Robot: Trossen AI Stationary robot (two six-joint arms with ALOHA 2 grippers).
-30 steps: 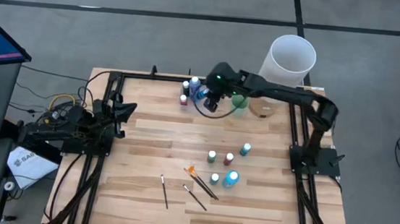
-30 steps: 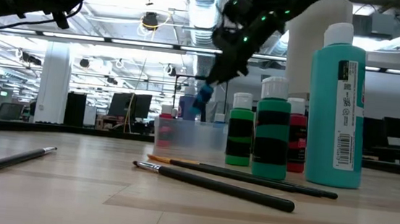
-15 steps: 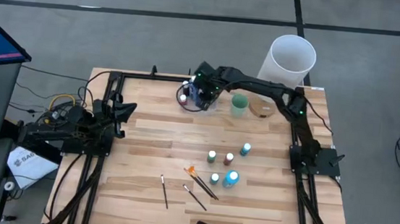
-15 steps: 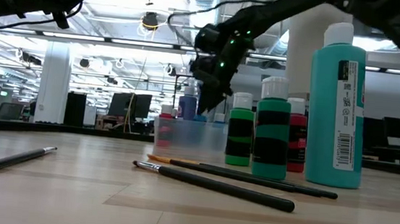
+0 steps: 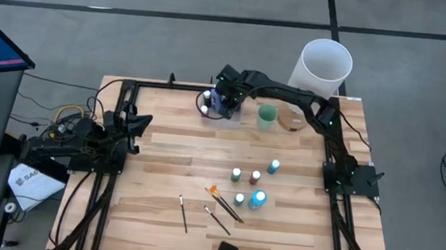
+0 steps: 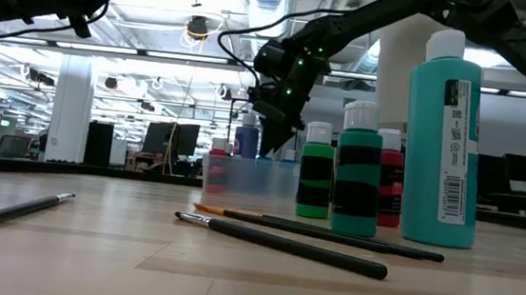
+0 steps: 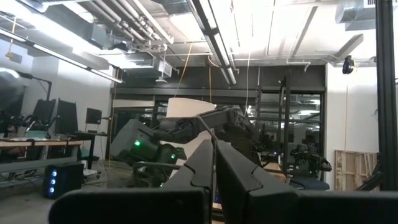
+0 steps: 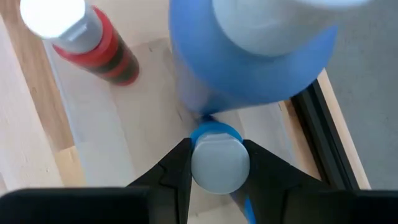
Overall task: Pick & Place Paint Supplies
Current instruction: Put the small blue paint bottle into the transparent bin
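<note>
Between the right tool's [image 8: 214, 163] fingers, small blue bottle [image 8: 216, 158], clamped

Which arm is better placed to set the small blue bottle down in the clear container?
Right: the right gripper grips the small blue pale-capped bottle over the clear plastic container; the left gripper waits at the table's left edge.

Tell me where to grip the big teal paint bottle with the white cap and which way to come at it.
Grip the tall teal paint bottle around its straight-sided body, probably just under the white cap. It stands upright, so come down from above. In the high view a small bottle stands close on one side, so I would set the fingers across the other axis.
</note>
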